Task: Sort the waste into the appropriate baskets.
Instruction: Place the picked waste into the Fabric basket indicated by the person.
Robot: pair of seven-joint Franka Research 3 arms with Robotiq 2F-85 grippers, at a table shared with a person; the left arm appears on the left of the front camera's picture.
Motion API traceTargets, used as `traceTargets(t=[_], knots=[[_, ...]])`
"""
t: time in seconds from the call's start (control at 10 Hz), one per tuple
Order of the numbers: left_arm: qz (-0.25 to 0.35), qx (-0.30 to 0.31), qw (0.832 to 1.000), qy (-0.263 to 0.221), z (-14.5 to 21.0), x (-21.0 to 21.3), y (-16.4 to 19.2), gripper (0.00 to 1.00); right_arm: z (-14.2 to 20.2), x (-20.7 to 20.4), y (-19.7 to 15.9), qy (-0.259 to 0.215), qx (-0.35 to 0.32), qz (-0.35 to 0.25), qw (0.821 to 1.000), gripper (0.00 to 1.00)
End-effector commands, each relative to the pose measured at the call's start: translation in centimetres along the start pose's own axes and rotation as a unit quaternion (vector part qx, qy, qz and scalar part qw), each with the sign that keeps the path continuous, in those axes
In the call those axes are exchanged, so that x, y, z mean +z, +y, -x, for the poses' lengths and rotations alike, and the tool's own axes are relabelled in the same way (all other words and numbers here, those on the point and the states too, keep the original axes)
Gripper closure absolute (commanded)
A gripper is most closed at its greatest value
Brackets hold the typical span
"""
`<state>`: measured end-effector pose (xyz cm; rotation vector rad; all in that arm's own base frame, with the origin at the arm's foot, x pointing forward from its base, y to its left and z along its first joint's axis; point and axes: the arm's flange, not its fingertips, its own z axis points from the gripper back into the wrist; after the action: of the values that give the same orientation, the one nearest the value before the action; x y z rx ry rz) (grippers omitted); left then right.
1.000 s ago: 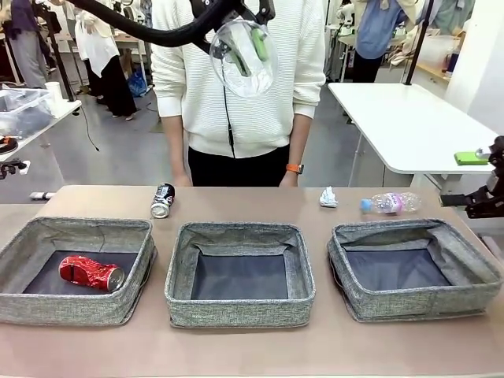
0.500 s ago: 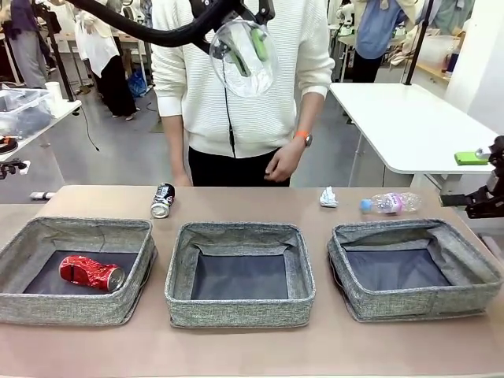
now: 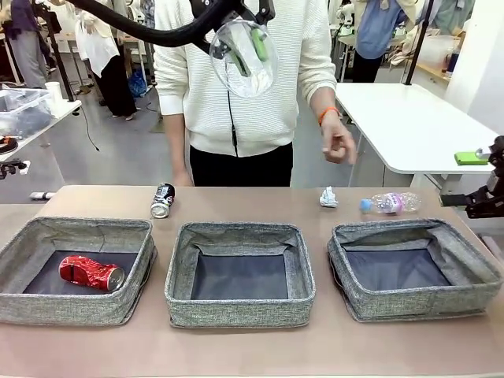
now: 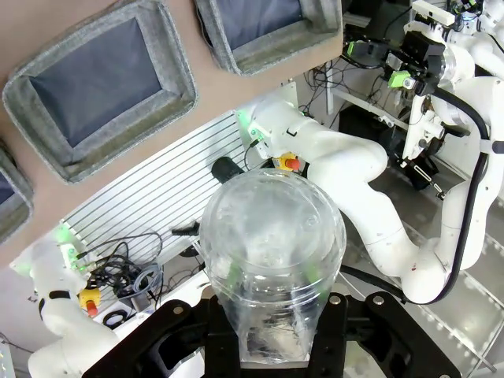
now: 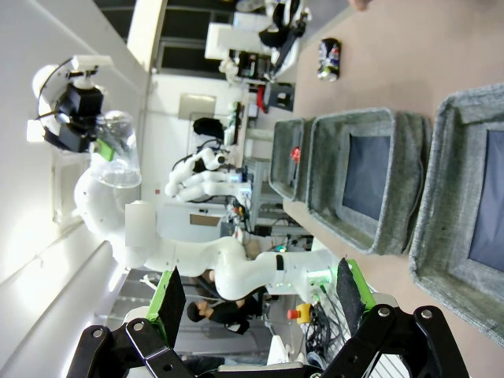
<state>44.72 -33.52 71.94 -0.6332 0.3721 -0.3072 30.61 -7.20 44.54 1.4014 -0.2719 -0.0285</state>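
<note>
a: which step is this?
b: the carry, i'd say. the left tool (image 4: 272, 315) is clamped on the narrow end of the clear plastic cup (image 4: 272, 236), which is thin, glossy and round. it hangs high, with the middle basket (image 3: 236, 230) well below the tool.
a: and the other one?
b: the right tool (image 5: 258, 299) has its green pads wide apart with nothing between them, and the right basket (image 3: 409, 227) is just beside it.
a: next move?
b: choose a bin. the crushed red can (image 3: 90, 272) lies in the left basket (image 3: 79, 224), so metal probably goes there, and the cup likely wants one of the other two. i'd lower it over the dark lining before letting go. it's light and could bounce off the soft grey fabric rim.
a: what's left?
b: the black-and-silver can (image 3: 162, 200), the crumpled white paper wad (image 3: 328, 197) and the clear bottle with pink label (image 3: 390, 204). they're on the tabletop (image 3: 252, 346), far below the left tool, beyond the baskets.
</note>
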Motion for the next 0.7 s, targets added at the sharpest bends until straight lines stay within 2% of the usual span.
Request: traceTargets(t=[0.0,0.6], knots=[[-0.007,-0.003,1.000,-0.001,0.29,0.17,0.12,0.69,-0.08,0.10,0.24,-0.001,0.001,-0.007,1.000,0.00],[-0.007,-0.003,1.000,-0.001,0.29,0.17,0.12,0.69,-0.08,0.10,0.24,-0.001,0.001,-0.007,1.000,0.00]])
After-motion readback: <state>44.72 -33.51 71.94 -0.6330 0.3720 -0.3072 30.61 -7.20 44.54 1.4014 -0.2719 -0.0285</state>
